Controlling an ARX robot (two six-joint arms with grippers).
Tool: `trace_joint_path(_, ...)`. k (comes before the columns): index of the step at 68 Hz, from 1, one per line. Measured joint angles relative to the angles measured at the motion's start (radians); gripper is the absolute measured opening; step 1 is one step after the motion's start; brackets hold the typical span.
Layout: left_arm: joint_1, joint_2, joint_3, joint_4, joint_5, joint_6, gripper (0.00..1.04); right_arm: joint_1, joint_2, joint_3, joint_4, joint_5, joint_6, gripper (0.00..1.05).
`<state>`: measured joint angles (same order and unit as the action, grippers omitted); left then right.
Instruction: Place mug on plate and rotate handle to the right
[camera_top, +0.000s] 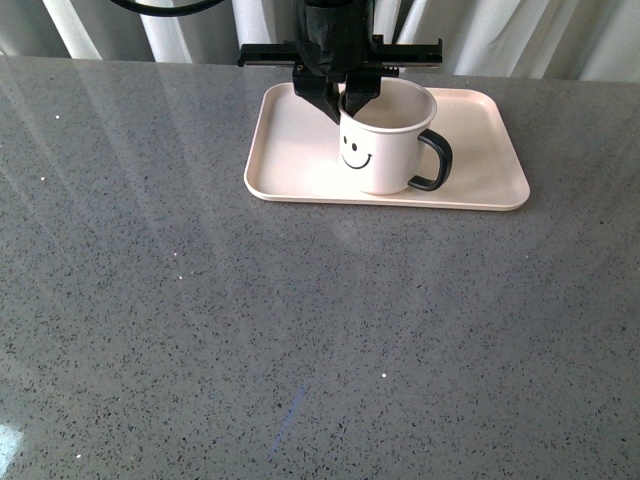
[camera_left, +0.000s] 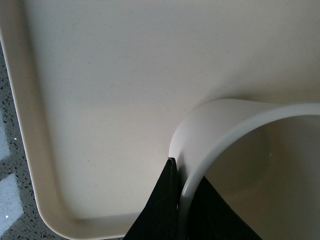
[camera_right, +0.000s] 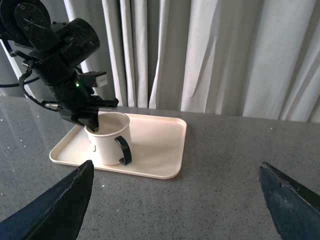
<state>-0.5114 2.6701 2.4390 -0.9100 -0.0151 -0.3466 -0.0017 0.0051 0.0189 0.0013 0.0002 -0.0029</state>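
Left pincer (camera_top: 345, 100) is clamped onto the rim of the mug (camera_top: 385, 150), one black finger down inside the cup and one outside the wall, upper middle of the front view. Right pincer (camera_right: 175, 200) is spread wide with nothing in it, hanging well apart from the tray, so the left arm is obviously the nearer one.

Going big to small: the desk (camera_top: 300, 340) is grey speckled stone-look stuff, glossy enough to throw streaky reflections. The plate (camera_top: 480, 160) sits at the top centre of it, a pale pink-beige rectangle with rounded corners and a low rim, smooth and matte. The mug stands upright about mid-tray, white ceramic, with a black smiley face (camera_top: 355, 155) turned toward the camera. The handle (camera_top: 447, 160), a shiny black loop, sticks out to the right of the frame, maybe a touch toward the viewer.

The bit that matters: the grip is on the left edge of the rim, coming from straight above, with the handle on the opposite side. Looks pretty much done to me. At most there's a tiny twist left, then letting go.
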Motion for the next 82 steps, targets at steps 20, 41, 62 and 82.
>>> trace_joint_path(20, -0.001, -0.006, -0.039, 0.026, 0.019, -0.003, 0.46, 0.000, 0.000, 0.000, 0.000, 0.000, 0.000, 0.96)
trace_joint_path(41, 0.005, -0.114, -0.114, 0.087, 0.029, -0.003, 0.94, 0.000, 0.000, 0.000, 0.000, 0.000, 0.000, 0.96)
trace_joint_path(62, 0.042, -0.336, -0.354, 0.260, 0.031, 0.002, 0.95, 0.000, 0.000, 0.000, 0.000, 0.000, 0.000, 0.96)
trace_joint_path(82, 0.144, -0.726, -1.146, 1.316, -0.325, 0.256, 0.64, 0.000, 0.000, 0.000, 0.000, 0.000, 0.000, 0.96)
